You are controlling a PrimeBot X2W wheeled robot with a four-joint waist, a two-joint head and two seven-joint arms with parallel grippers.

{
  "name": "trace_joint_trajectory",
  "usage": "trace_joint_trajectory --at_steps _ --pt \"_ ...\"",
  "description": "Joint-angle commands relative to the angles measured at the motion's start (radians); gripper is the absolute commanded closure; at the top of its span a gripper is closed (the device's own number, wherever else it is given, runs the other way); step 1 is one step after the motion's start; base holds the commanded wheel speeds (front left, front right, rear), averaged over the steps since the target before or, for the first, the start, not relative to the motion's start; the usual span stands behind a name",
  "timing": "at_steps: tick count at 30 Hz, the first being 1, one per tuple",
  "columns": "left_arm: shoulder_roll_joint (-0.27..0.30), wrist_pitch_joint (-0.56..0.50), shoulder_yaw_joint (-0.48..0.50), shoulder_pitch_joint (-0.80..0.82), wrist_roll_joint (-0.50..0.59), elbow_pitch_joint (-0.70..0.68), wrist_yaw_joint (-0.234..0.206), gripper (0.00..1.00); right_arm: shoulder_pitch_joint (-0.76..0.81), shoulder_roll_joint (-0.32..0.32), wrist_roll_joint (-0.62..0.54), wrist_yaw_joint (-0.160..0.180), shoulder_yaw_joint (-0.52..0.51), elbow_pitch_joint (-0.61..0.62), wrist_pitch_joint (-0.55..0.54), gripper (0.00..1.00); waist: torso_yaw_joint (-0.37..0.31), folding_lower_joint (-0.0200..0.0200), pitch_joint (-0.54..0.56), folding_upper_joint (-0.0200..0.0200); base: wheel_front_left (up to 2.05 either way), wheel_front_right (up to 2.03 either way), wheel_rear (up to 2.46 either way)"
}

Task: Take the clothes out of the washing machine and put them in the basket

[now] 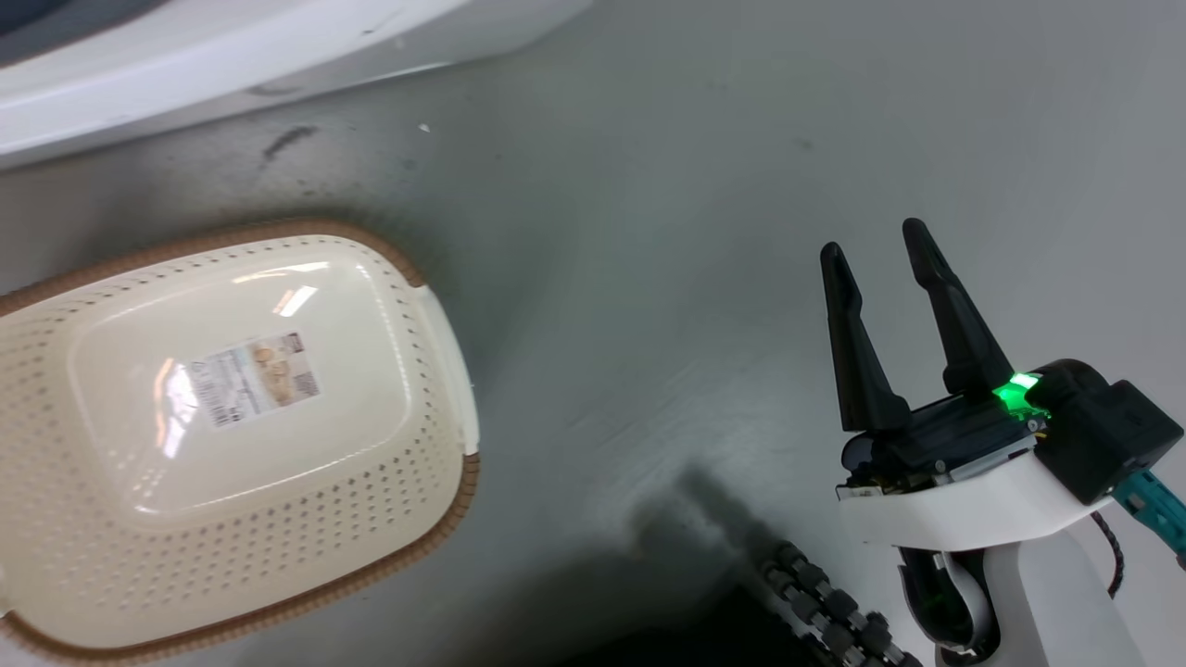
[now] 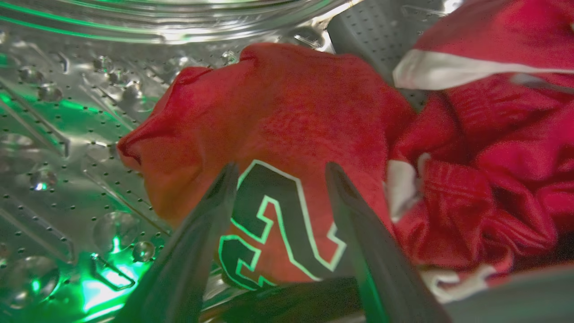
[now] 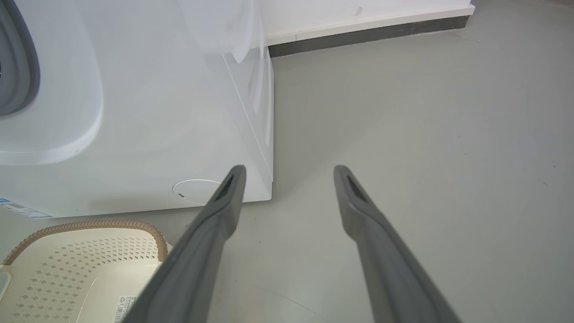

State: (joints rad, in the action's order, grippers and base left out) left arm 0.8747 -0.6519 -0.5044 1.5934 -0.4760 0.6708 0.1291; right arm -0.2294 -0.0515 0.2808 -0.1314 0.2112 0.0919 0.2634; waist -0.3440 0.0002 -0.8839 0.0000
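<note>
Hovering inside the drum (image 2: 67, 134) of the washing machine (image 3: 134, 134), the left claw (image 2: 281, 168) — fingers apart, clamped on nothing — faces the red clothes (image 2: 291, 112) dead ahead, the numbered jersey framed between its tips. It looks the nearer arm. The right claw (image 1: 872, 239), likewise spread and empty, hangs over the floor (image 1: 649, 232), well apart from the empty basket (image 1: 398, 519).

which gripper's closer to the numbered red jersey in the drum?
Left. The left gripper is inside the drum, open fingers either side of the jersey's number. The right gripper hangs open over the floor beside the basket, outside the washing machine.
</note>
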Motion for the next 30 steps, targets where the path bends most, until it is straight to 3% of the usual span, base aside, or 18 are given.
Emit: trace_joint_trajectory --at_steps 1,7,15,16,17,23,30 --pt "0.018 -0.023 -0.014 0.031 -0.008 0.008 0.000 0.00 -0.013 0.002 0.013 0.001 0.008 0.009 0.002 0.00 -0.041 -0.0002 -0.039 0.0000 0.00 0.00 0.00" --pt "0.038 -0.109 -0.068 0.092 -0.064 0.084 0.000 0.00 -0.001 0.002 0.044 0.001 -0.001 0.025 0.002 0.00 -0.068 -0.0002 -0.052 0.0000 0.00 0.00 0.00" --pt "0.030 -0.117 -0.144 0.117 -0.083 0.159 0.000 0.00 0.023 0.002 0.059 0.001 -0.029 0.043 0.002 0.00 -0.064 -0.0002 -0.071 0.0000 0.00 0.00 0.00" --pt "0.027 -0.118 -0.153 0.115 -0.089 0.167 0.000 0.42 0.025 0.002 0.059 0.001 -0.028 0.043 0.002 0.00 -0.062 -0.0002 -0.072 0.0000 0.00 0.00 0.00" --pt "0.025 -0.121 -0.162 0.113 -0.096 0.174 0.000 1.00 0.027 0.002 0.060 0.001 -0.026 0.044 0.002 0.00 -0.061 -0.0002 -0.073 0.0000 0.00 0.00 0.00" --pt "0.036 -0.091 -0.200 0.131 -0.115 0.181 0.000 1.00 0.015 0.002 0.056 0.001 -0.017 0.048 0.002 0.00 -0.054 -0.0002 -0.076 0.0000 0.00 0.00 0.00" --pt "0.050 0.021 -0.234 0.167 -0.122 0.176 0.000 1.00 -0.029 0.002 0.044 0.001 -0.014 0.039 0.002 0.00 -0.054 -0.0002 -0.058 0.0000 0.00 0.00 0.00"
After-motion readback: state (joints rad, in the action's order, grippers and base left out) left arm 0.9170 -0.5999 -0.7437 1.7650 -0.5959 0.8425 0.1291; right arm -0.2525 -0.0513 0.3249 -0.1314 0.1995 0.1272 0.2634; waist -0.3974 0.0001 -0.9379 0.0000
